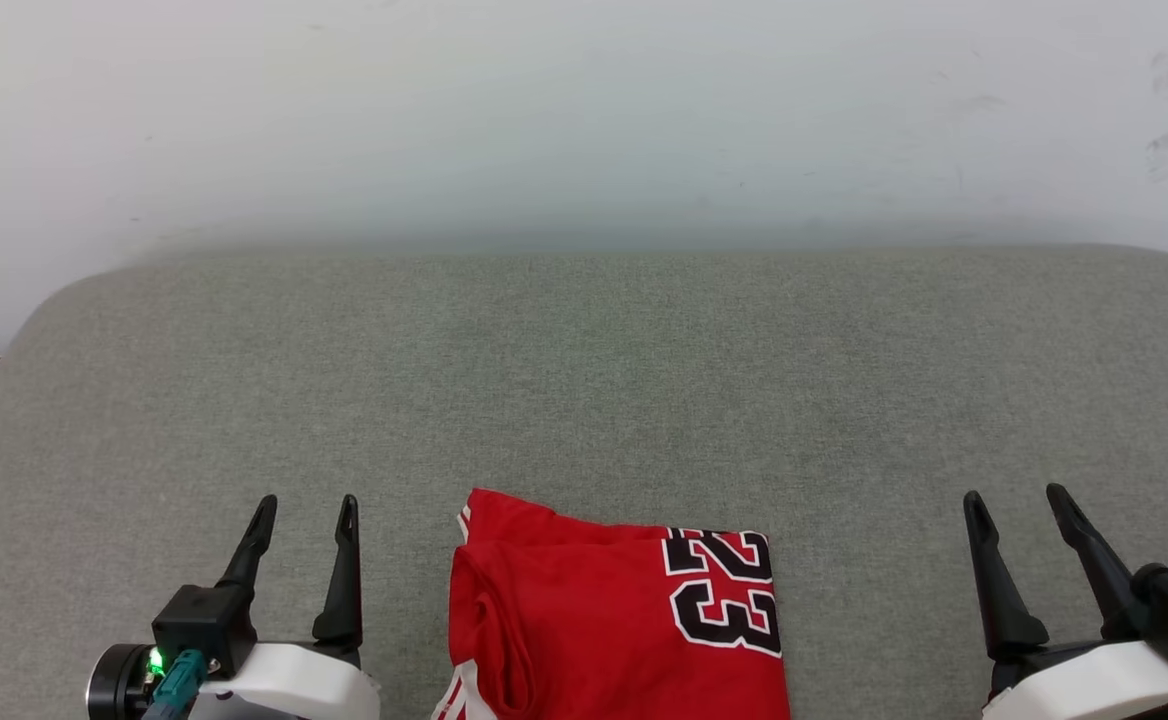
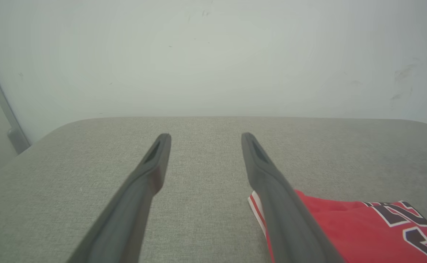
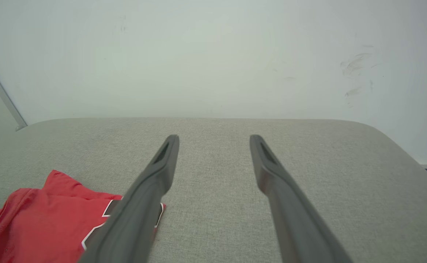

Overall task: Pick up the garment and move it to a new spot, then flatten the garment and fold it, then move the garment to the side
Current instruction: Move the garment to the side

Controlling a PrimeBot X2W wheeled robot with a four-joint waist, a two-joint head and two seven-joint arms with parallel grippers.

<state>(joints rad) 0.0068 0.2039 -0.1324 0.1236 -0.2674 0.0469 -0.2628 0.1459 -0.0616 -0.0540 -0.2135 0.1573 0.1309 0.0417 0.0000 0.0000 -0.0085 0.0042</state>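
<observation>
While both arms sit low at the near side of the grey fabric surface point(image 1: 584, 380), the garment point(image 1: 594, 620) lies on it at 6 o'clock in the head view, folded into a compact red block whose near end is cut off by the bottom edge. Its black, white-outlined numbers point(image 1: 729, 590) face up at the block's 3 o'clock side, turned sideways. A bit of red-and-white striped trim point(image 1: 459, 700) peeks out at its 7 o'clock corner.

The left gripper point(image 1: 306, 503) rests at 8 o'clock from the shirt, fingers pointing toward 12, spread wide with nothing between them. The right gripper point(image 1: 1014, 495) sits at 4 o'clock, farther from the cloth than the left one, its two fingers likewise wide apart and empty. Bare grey fabric shows between each gripper and the shirt, so neither touches it.

From the left wrist the red cloth appears at 4 o'clock, partly behind one dark finger point(image 2: 283, 204); from the right wrist it appears at 8 o'clock. A pale wall point(image 1: 584, 120) with faint scuff marks rises beyond the surface at 12 o'clock.
</observation>
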